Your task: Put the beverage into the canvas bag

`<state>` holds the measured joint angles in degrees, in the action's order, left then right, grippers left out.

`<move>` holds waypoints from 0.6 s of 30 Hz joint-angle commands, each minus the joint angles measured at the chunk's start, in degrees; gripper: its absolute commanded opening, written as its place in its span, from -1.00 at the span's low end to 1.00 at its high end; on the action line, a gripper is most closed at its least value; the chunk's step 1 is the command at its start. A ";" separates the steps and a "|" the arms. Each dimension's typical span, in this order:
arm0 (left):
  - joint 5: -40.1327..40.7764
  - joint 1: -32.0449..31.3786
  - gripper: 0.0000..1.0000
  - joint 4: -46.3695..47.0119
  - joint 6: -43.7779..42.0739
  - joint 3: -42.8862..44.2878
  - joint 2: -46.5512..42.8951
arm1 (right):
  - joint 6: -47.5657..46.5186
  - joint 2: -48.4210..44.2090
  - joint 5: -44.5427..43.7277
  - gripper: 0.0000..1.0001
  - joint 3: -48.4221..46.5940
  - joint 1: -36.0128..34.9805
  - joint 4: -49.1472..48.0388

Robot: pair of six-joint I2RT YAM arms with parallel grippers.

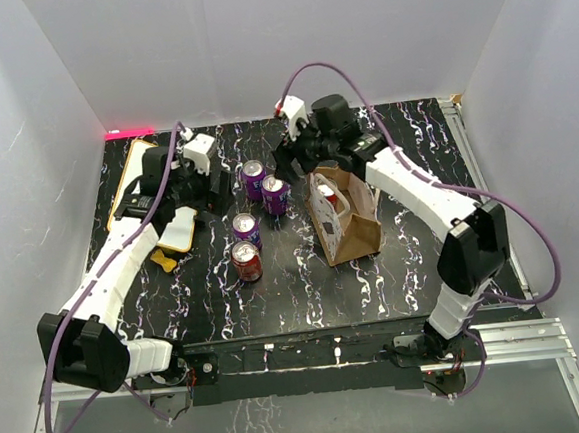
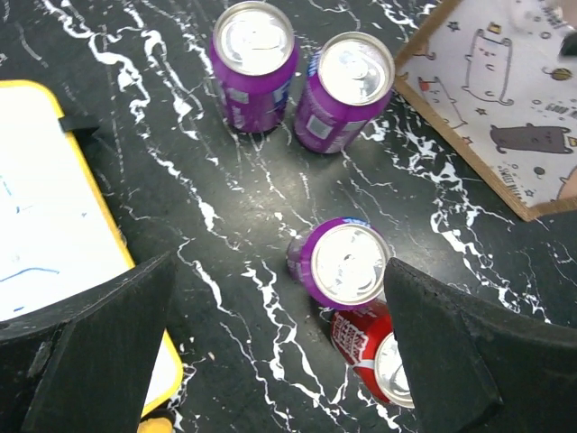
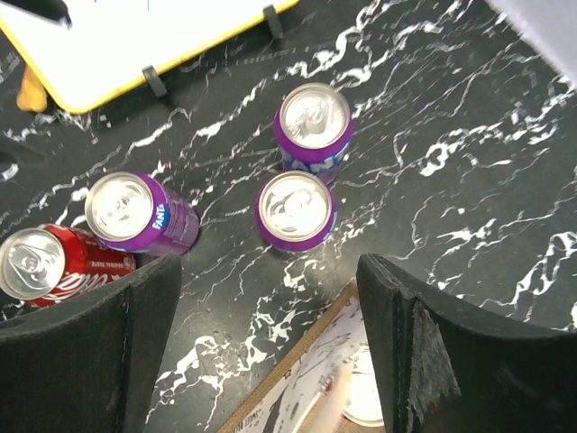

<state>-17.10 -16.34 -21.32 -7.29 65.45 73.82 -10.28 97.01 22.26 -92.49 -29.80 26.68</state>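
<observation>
Marbled table (image 2: 225, 180) is seen under left tool (image 2: 275, 307) and right tool (image 3: 269, 298), both apart, empty; the purple can (image 2: 350, 262) nearest the left tool should be centred before closing.

The canvas bag (image 1: 356, 233) stands upright right of centre on the black marbled counter (image 1: 375, 280), a beverage can (image 1: 327, 197) showing in its open top. To its left, the back purple can (image 1: 254, 178) touches a second purple can (image 1: 276, 194). Nearer the front, a third purple can (image 1: 245, 227) stands just beside a red can (image 1: 246, 261).
</observation>
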 commanded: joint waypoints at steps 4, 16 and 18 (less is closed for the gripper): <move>-2.62 2.45 0.94 1.11 2.69 -3.11 -2.10 | -0.59 2.13 -5.87 0.63 -2.27 -2.63 -1.03; 3.31 -4.10 0.94 1.79 6.15 -2.23 7.70 | -2.74 -11.92 -10.04 0.64 4.55 -1.70 -1.25; 5.74 -4.69 0.94 2.30 6.07 -2.63 8.20 | -3.23 -15.07 -8.81 0.64 6.87 0.46 -1.54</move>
<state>-16.08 -19.55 -20.14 -2.04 62.87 82.70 -11.49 89.91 13.45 -87.88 -31.90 28.56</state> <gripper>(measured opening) 0.970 0.819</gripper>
